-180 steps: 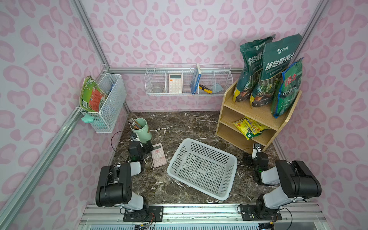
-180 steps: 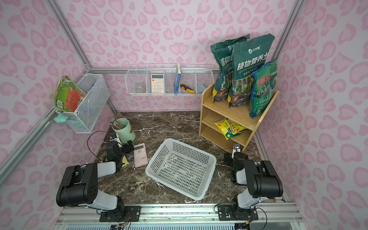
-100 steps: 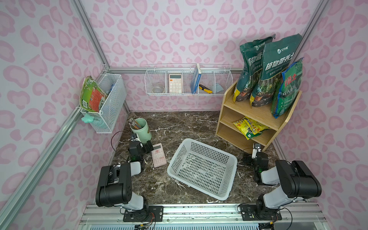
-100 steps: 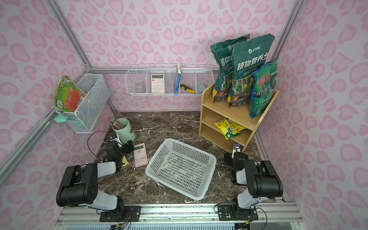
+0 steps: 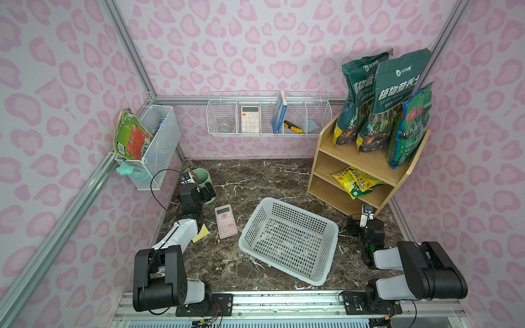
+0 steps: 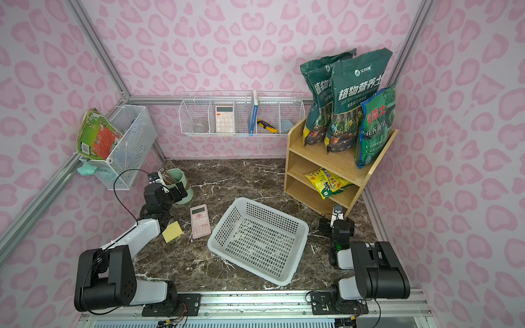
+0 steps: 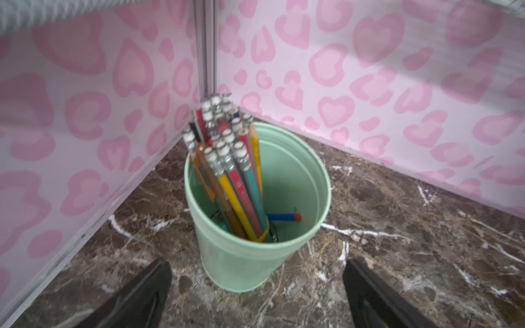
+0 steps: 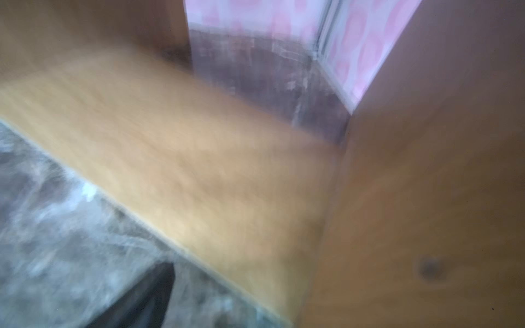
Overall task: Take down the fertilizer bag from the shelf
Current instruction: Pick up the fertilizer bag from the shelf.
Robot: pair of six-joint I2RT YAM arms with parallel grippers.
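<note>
White basket beside pink calculator

Left gripper has pushed forward; mint-green metal cup of pencils now sits just ahead of its spread jaws. Right arm's black elbow joint eased back slightly.

Mint cup of pencils, marble tabletop, pincer spread

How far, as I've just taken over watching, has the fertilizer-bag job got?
Done: nothing; the yellow bag, likely the fertilizer, lies on the middle tier of the shelf. In hand: nothing; the right gripper is open and empty near the shelf's foot, the left gripper open at the pencil cup. Left: reach, grip and lower the bag.
</note>
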